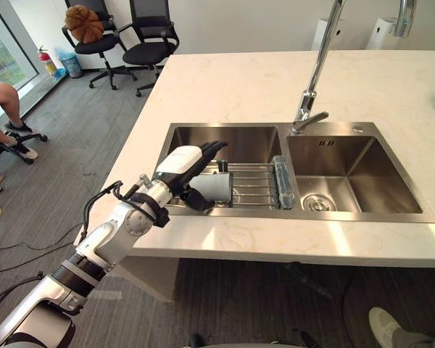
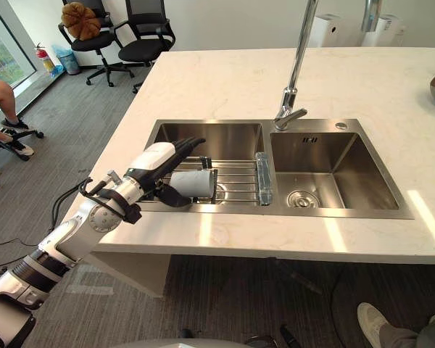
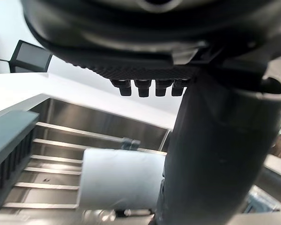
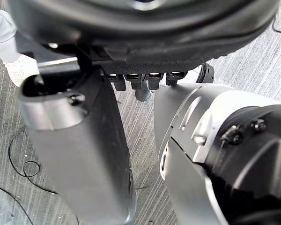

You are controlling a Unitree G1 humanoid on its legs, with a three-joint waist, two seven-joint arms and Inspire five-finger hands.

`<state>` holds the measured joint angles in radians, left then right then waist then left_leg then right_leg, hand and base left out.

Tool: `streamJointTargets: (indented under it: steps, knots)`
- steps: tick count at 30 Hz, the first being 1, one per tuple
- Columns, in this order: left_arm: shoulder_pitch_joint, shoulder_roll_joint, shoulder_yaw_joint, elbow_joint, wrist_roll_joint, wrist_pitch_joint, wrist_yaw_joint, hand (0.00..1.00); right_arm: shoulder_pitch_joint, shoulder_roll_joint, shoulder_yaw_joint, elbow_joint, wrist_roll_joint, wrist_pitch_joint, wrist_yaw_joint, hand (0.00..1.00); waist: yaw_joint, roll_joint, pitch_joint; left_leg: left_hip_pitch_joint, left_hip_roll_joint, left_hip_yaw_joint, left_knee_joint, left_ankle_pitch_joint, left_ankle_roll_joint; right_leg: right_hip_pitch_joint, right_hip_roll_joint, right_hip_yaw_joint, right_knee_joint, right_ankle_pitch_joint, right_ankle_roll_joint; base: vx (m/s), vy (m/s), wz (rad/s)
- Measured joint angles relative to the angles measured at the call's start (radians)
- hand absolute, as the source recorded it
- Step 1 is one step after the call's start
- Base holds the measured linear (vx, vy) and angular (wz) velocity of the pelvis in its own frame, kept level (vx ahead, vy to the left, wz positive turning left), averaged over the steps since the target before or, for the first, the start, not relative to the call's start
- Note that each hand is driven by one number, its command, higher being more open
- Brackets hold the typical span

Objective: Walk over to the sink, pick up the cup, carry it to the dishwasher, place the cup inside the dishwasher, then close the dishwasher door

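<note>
While my left hand (image 1: 184,164) is open, the cup (image 1: 217,188) lies sideways on the rack (image 1: 255,185) between thumb and straight fingers.

- My left hand (image 1: 183,161) covers the end of the cup (image 1: 217,187) nearest it, so I can't tell whether the thumb touches the cup.
- The faucet (image 1: 315,69) runs off the top edge.
- A person (image 1: 1,101) at the left edge is cut off above the legs.
</note>
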<state>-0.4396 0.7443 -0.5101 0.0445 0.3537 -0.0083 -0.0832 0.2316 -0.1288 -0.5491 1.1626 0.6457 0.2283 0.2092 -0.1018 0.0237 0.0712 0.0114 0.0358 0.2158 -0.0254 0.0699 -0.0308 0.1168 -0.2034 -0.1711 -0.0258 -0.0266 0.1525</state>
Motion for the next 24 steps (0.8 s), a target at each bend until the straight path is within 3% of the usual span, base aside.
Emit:
streamJointTargets:
  steps: [3, 8, 13, 24]
  knots:
    - [-0.001, 0.001, 0.0, 0.006, -0.001, 0.035, -0.013, 1.0, -0.006, 0.001, 0.047, -0.011, 0.029, -0.007, -0.044, 1.0, 0.0, 0.0, 0.0, 0.005, -0.001, -0.001, -0.015, 0.01, -0.003, 0.0, 0.0, -0.001, -0.007, 0.004, -0.003, -0.04, -0.005, 0.01]
    - [-0.038, 0.001, 0.0, 0.05, -0.002, 0.037, -0.016, 1.0, -0.005, 0.005, 0.085, -0.021, 0.071, -0.025, -0.089, 1.0, -0.003, 0.007, 0.002, 0.027, -0.007, -0.029, -0.06, 0.018, -0.015, 0.001, 0.005, 0.0, -0.026, 0.014, -0.016, -0.04, -0.007, -0.1]
    - [-0.074, 0.004, 0.001, 0.13, -0.001, 0.063, -0.031, 1.0, -0.011, 0.007, 0.087, -0.048, 0.08, -0.038, -0.112, 1.0, -0.033, 0.024, 0.012, 0.027, -0.004, -0.027, -0.06, 0.017, -0.016, 0.001, 0.009, 0.0, -0.033, 0.021, -0.008, 0.0, -0.009, -0.03]
    - [-0.082, 0.009, -0.001, 0.168, -0.021, 0.089, -0.047, 1.0, -0.026, 0.01, 0.126, -0.056, 0.105, -0.051, -0.143, 1.0, -0.051, 0.049, 0.031, 0.031, 0.002, -0.035, -0.06, 0.014, -0.019, 0.004, 0.013, -0.004, -0.052, 0.039, -0.002, 0.02, -0.022, -0.06]
